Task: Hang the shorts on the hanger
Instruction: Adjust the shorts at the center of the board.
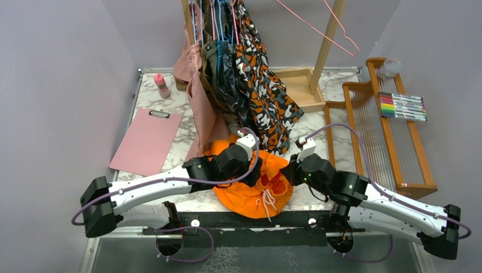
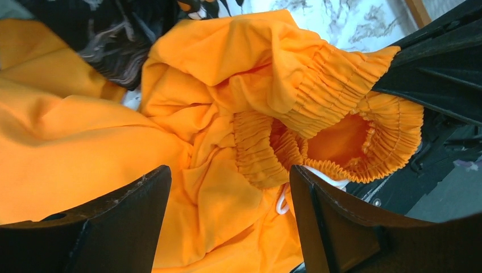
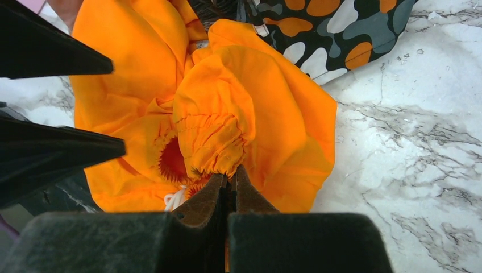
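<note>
Your left arm: reaches in low from the near left corner, wrist bent over the heap of cloth.
Your left gripper (image 2: 228,176): jaws stand wide apart over folds of the shorts (image 1: 250,196), and you are clamping nothing.
Your right arm: comes in low from the near right corner, elbow close to the table, pointing at the same heap.
Your right gripper (image 3: 229,173): fingers pressed together, pinching the gathered waistband of the shorts.
Room: plain grey walls on three sides.
Table (image 1: 177,99): white marble with grey veins.
Hanging clothes: a blotch-patterned garment (image 1: 264,102) and a dusty pink garment (image 1: 199,108) hang at the back, their hems reaching the table just behind the shorts.
Shorts: a crumpled orange heap at the near edge between your two wrists, with the white drawstring trailing toward you.
Wooden frame (image 1: 375,136): lies on the right side.
Clipboard (image 1: 145,142): pink, flat on the left.
Hanger (image 1: 311,26): thin pink wire, up by the wooden post at the back right, well apart from the shorts.
Markers (image 1: 403,106): a row lying on the wooden frame.
Bottle (image 1: 162,85): small, pink, back left.
</note>
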You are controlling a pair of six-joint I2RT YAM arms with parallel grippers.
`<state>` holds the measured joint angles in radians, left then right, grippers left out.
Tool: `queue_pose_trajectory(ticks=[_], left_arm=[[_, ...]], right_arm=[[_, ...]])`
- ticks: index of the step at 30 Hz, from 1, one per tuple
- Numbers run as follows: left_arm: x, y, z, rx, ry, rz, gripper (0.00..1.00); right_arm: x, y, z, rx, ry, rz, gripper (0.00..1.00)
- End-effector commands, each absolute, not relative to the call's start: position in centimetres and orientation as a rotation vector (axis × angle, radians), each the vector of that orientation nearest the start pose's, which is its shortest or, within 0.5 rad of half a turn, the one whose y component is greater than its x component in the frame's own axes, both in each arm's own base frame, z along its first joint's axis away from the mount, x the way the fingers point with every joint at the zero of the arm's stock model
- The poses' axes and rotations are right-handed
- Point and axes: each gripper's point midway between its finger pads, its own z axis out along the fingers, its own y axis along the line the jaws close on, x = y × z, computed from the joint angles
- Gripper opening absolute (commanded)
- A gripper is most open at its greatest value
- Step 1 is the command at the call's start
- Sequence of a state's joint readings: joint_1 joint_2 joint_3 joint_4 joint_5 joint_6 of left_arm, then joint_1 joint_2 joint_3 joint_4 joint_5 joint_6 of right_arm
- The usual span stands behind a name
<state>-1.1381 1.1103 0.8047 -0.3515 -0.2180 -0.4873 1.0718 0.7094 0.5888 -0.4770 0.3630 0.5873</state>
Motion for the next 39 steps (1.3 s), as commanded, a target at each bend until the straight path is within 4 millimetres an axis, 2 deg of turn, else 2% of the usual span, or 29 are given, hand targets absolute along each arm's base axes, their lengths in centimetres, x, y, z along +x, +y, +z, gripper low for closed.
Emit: queue_pose_trajectory(ticks=[1, 9, 12, 17, 20, 22, 23, 25, 27, 29, 32, 35, 37, 39], left_arm=[[15.3, -32.1, 15.5, 0.719, 2.172, -0.717, 0.81], [16.2, -33.6, 12.6, 0.801, 2.18, -0.647, 0.79], [16.8, -33.9, 11.1, 0.813, 2.202, -0.589, 0.73], [18.0, -33.7, 9.5, 0.759, 2.221, -0.499, 0.51], [18.4, -33.6, 9.4, 0.744, 2.217, -0.482, 0.22], [18.7, -33.2, 10.2, 0.725, 2.198, -0.464, 0.01], [19.1, -32.5, 11.0, 0.686, 2.182, -0.439, 0.0], [20.0, -31.0, 13.8, 0.578, 2.125, -0.421, 0.0], [20.7, -29.5, 18.2, 0.471, 2.033, -0.437, 0.0], [21.3, -27.5, 23.7, 0.364, 1.919, -0.46, 0.0], [21.3, -23.2, 32.8, 0.237, 1.727, -0.489, 0.0], [20.5, -18.7, 40.3, 0.138, 1.566, -0.519, 0.0], [19.8, -16.3, 42.9, 0.093, 1.502, -0.535, 0.0], [19.2, -14.2, 43.2, 0.053, 1.489, -0.535, 0.0]], right_arm=[[15.5, 20.6, 15.4, -0.265, 2.149, 0.633, 0.01], [15.5, 20.0, 16.2, -0.229, 2.134, 0.642, 0.01], [15.6, 20.0, 16.5, -0.227, 2.134, 0.636, 0.01], [15.5, 20.0, 16.7, -0.223, 2.139, 0.645, 0.01], [15.4, 20.0, 16.8, -0.22, 2.136, 0.651, 0.01], [15.5, 20.1, 17.3, -0.214, 2.125, 0.659, 0.01], [15.7, 20.1, 17.8, -0.213, 2.112, 0.66, 0.01], [16.1, 20.2, 19.1, -0.23, 2.072, 0.652, 0.01], [17.0, 20.4, 21.4, -0.249, 2.015, 0.63, 0.01], [18.0, 20.6, 24.4, -0.26, 1.956, 0.596, 0.01], [19.2, 21.1, 30.4, -0.272, 1.829, 0.594, 0.01], [20.1, 20.9, 36.2, -0.252, 1.695, 0.593, 0.01], [20.2, 20.7, 38.4, -0.226, 1.644, 0.616, 0.01], [20.1, 20.4, 38.2, -0.196, 1.641, 0.638, 0.01]])
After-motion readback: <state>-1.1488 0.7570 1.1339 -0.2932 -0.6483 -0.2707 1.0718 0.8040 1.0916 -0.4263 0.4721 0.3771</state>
